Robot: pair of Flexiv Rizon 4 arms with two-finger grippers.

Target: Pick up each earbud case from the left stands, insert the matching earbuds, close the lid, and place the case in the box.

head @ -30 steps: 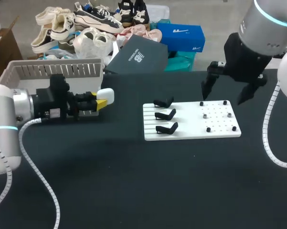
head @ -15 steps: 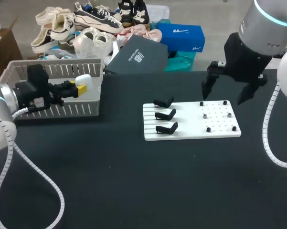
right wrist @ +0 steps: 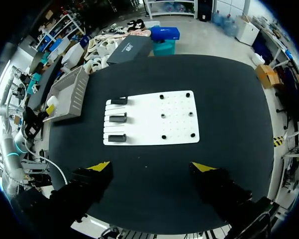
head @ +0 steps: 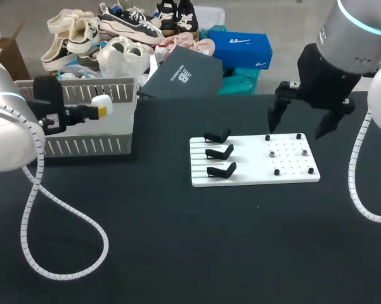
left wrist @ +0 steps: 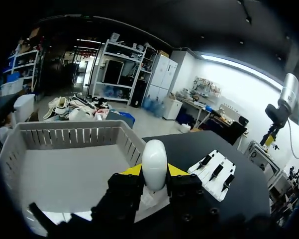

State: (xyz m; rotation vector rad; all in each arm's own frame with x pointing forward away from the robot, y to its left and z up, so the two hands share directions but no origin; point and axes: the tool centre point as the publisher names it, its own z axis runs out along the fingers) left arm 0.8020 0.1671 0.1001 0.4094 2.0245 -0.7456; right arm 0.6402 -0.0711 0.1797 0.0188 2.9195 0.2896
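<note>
Black table (head: 177,240) bears white board (head: 253,159); left gripper (head: 99,108) pinches earbud case (left wrist: 154,160) over box (head: 82,147), right gripper (right wrist: 151,167) gapes empty.

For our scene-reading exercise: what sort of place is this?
Probably a robotics test bench: a black table, the left gripper holding a white earbud case at a slatted box, and a white board with empty black stands.

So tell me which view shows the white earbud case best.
Left wrist view: the case stands large, pinched in the left tool over the basket. Head view shows it small; right wrist view, a distant speck.
</note>
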